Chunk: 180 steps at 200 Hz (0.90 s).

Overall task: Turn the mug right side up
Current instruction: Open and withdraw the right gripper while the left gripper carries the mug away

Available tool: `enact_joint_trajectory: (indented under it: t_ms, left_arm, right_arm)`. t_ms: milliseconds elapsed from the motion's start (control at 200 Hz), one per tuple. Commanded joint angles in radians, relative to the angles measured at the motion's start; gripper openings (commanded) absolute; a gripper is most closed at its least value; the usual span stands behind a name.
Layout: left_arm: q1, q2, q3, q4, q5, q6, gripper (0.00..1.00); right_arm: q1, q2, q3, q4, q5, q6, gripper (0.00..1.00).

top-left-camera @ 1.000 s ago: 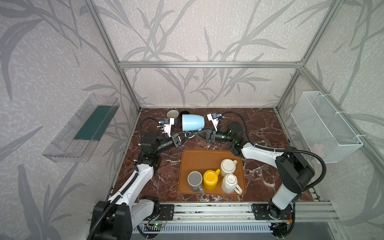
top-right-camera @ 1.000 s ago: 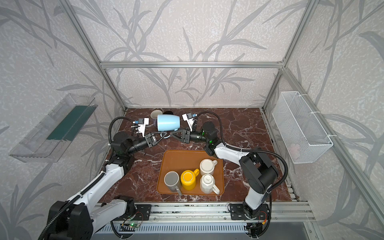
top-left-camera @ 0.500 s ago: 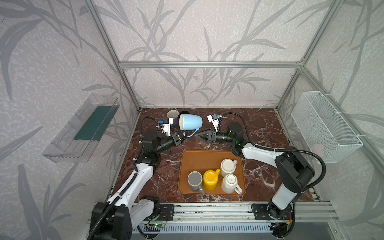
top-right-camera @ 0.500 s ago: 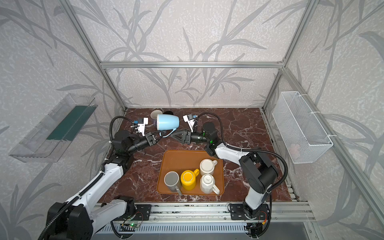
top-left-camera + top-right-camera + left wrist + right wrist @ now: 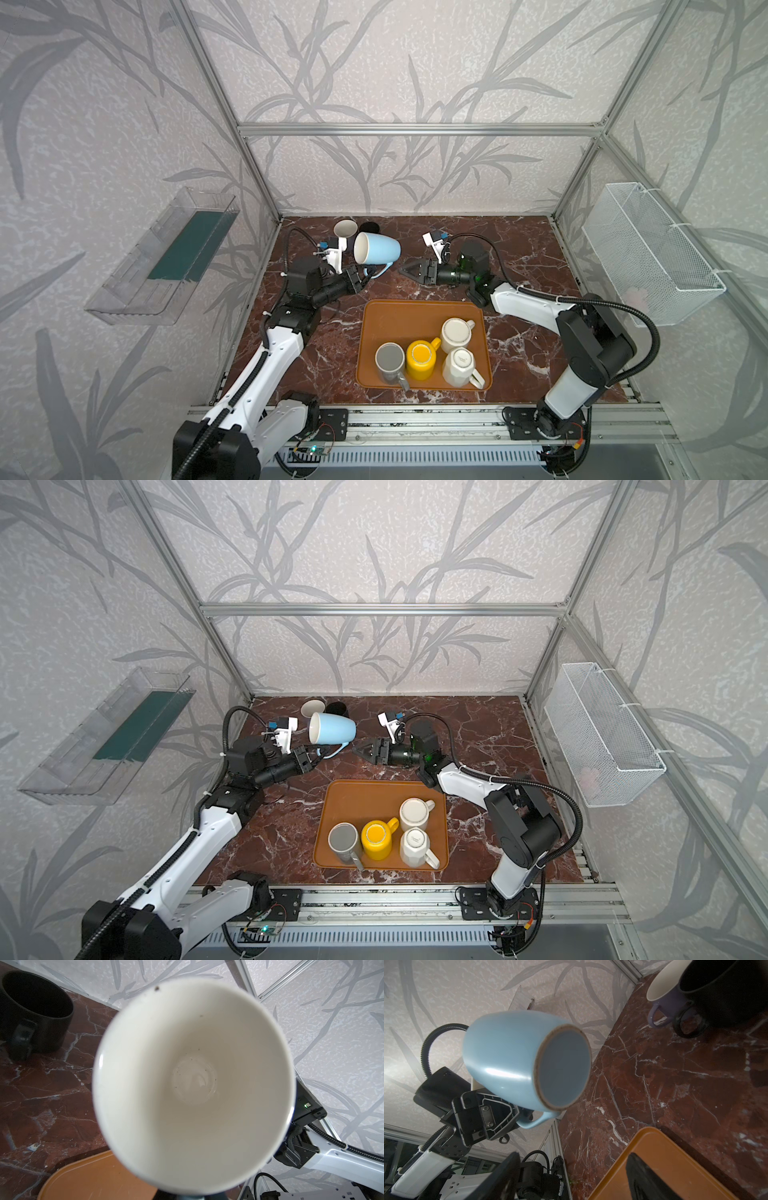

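We see the blue mug (image 5: 376, 253) lifted off the surface (image 5: 532, 249), lying on its side in the air at about 11 o'clock from the orange tray (image 5: 399, 320). Its mouth faces 9 o'clock, its base 3 o'clock, and its handle (image 5: 537, 1122) hangs underneath. The left claw (image 5: 362, 277) is pinched tight on that handle and carries the mug. The right claw (image 5: 409, 270) sits at the mug's 4 o'clock, apart from it, with its fingers (image 5: 645, 1178) spread wide. We find a black mug (image 5: 370, 227) and a purple mug (image 5: 345, 228) standing upright at the blue mug's 11 o'clock.
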Motion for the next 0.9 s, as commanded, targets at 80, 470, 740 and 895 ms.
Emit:
enact_joint_trajectory:
  t_ms: [80,470,740,895]
  left_arm:
    - [-0.074,-0.001,0.128,-0.129,-0.150,0.133,0.00]
    - [-0.163,0.138,0.247,-0.267,-0.353,0.193,0.00]
    - [-0.187,0.254,0.323,-0.305,-0.425,0.214,0.00]
    - [-0.195,0.322,0.372,-0.317,-0.425,0.221,0.00]
  right_arm:
    - [-0.008,-0.052,0.003,-0.181,0.084,-0.017,0.87]
    - [-0.019,-0.109,0.005,-0.455,0.275,-0.123,0.89]
    - [-0.021,-0.140,0.013,-0.587,0.375,-0.181,0.89]
    - [-0.022,-0.153,0.017,-0.652,0.431,-0.214,0.89]
